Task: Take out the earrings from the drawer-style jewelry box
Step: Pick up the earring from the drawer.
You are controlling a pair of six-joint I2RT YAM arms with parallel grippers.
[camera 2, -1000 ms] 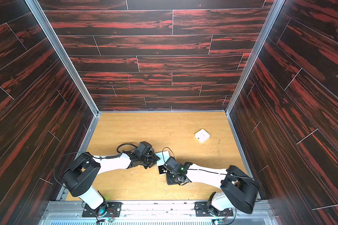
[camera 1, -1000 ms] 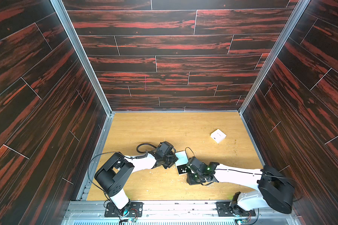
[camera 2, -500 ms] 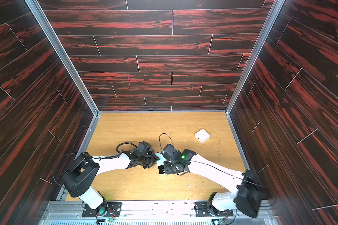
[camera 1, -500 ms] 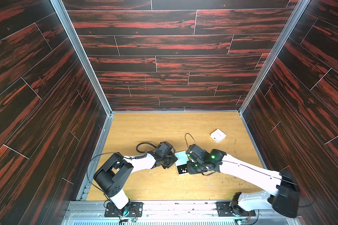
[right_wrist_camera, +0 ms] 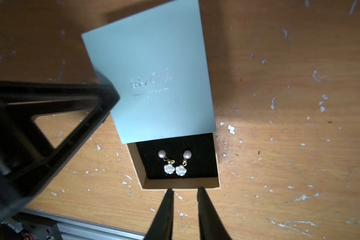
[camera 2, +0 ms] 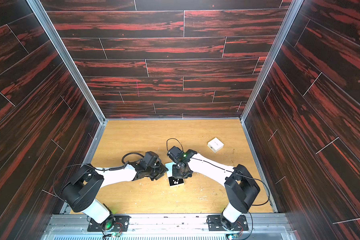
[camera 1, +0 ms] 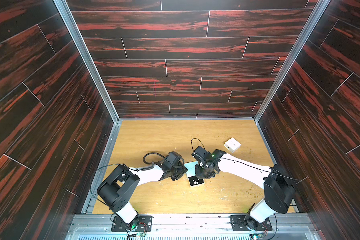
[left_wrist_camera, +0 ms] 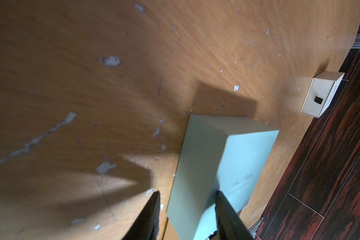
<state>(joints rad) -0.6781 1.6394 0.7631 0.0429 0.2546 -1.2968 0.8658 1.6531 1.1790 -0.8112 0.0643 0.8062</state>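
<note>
Right wrist view shows the wooden table (right_wrist_camera: 279,145) and the pale blue sleeve (right_wrist_camera: 154,83) of the jewelry box; in both top views a white box (camera 1: 232,144) stands well apart. The left gripper (left_wrist_camera: 187,193) straddles the sleeve's edge; whether it pinches, I cannot tell. The right gripper (right_wrist_camera: 184,199), narrow and empty, hovers before the front wall of the tan drawer (right_wrist_camera: 181,184); inside, the earrings (right_wrist_camera: 175,164) lie on black padding.

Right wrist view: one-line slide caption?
Pearl drop earrings exposed in the pulled-out drawer of the pale-blue jewelry box, right tool just outside.
</note>
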